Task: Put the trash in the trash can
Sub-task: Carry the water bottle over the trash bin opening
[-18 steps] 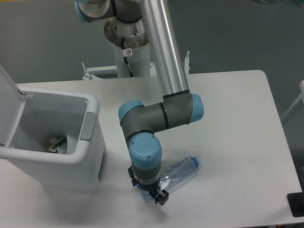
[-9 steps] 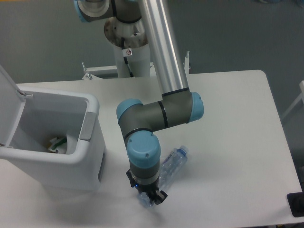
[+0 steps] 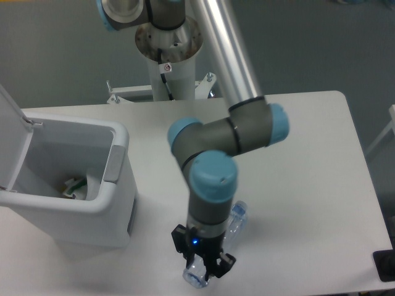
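Bottle [image 3: 236, 217] now steeper, lifted off table (cap uppermost), pincer [image 3: 203, 271] pinching its base, arm raised.

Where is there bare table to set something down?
The right half of the table, between arm and far edge, is bare; so is the strip behind the trash can. Crowded: front centre, around the claw and bottle.

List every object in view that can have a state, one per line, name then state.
Trash can: lid open, swung up on the left; some trash already lies inside.
Plastic bottle: crushed, cap on, held at its lower end by the gripper; it is clear of the table.
Gripper: shut on the plastic bottle, pointing down.
Table: white, bears the trash can.
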Tool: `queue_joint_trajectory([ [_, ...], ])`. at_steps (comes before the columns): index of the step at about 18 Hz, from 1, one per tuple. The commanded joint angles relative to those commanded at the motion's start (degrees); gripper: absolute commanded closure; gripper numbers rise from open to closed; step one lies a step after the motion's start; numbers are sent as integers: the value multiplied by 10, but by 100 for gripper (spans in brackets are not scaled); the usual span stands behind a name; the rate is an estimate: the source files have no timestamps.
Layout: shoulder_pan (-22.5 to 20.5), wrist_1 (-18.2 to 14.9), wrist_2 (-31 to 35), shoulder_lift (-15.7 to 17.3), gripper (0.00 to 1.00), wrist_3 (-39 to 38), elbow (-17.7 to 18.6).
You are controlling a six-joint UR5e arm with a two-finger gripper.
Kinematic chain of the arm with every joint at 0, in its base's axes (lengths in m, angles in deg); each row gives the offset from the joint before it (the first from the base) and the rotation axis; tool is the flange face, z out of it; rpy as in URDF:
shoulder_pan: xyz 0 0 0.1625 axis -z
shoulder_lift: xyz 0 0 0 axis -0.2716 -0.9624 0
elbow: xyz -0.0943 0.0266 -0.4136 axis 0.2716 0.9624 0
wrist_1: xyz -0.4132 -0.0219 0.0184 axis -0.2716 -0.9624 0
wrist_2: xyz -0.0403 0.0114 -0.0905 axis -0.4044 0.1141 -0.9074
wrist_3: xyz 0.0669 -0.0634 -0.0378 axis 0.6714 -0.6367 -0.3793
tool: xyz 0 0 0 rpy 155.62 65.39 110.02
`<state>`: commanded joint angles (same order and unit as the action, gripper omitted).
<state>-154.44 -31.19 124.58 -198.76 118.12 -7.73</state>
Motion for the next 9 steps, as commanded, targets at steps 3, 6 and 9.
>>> queue_joint_trajectory([
  [3, -26, 1, -112, 33, 71, -42, -1],
  [6, -43, 3, -205, 63, 69, -83, -8],
  [9, -46, 5, -295, 91, 69, -110, -10],
])
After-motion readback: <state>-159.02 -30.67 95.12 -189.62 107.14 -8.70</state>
